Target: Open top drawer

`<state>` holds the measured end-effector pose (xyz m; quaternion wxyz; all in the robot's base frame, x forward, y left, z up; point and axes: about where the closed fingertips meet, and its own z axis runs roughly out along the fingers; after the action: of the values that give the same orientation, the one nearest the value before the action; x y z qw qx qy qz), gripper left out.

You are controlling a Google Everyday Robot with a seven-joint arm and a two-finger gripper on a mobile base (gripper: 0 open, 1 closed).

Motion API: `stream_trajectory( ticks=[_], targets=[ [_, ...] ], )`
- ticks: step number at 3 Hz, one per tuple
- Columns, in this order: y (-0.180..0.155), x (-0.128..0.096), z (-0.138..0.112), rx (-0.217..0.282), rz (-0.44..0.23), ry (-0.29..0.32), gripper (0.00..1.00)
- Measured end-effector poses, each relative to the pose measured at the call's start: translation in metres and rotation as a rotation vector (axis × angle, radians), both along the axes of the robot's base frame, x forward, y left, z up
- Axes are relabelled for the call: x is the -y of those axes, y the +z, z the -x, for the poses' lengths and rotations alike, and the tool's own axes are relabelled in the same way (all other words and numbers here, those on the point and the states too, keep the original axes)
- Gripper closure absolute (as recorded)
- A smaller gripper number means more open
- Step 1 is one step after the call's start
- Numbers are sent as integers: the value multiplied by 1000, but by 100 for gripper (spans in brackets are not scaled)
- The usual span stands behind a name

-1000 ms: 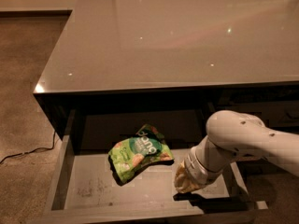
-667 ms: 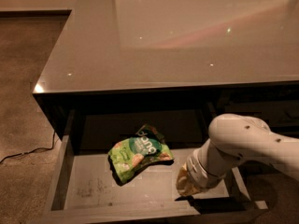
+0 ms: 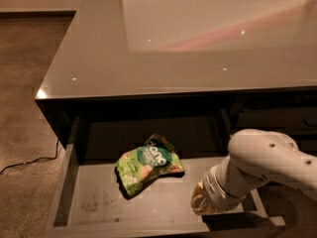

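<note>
The top drawer [image 3: 74,182] is standing pulled out beneath the tabletop [image 3: 99,58], a green snack bag [image 3: 147,166] lying inside. The gripper [image 3: 200,206] is hanging at the bag's four o'clock; whether it is clenched cannot be told

countertop [image 3: 148,58]: glossy grey slab, light spots and a big pale glare patch toward the back
top drawer [image 3: 99,202]: standing open under the counter's front edge, bottom is lighter grey and scuffed
in the drawer: crumpled green snack bag [image 3: 146,165], lying around the middle of the bottom
gripper [image 3: 199,204]: low at the drawer's front right, apart from the bag
floor [image 3: 25,83]: brownish carpet, thin dark cable [image 3: 29,161] lying on it left of the drawer
</note>
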<state>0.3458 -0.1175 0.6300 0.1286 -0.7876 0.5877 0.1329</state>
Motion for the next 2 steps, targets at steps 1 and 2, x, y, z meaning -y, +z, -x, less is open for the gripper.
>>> stream_trajectory(
  ticks=[1,2],
  targets=[
    [-2,-4,17,-6,-6,19,100],
    [-2,-4,17,-7,-6,20,81]
  ],
)
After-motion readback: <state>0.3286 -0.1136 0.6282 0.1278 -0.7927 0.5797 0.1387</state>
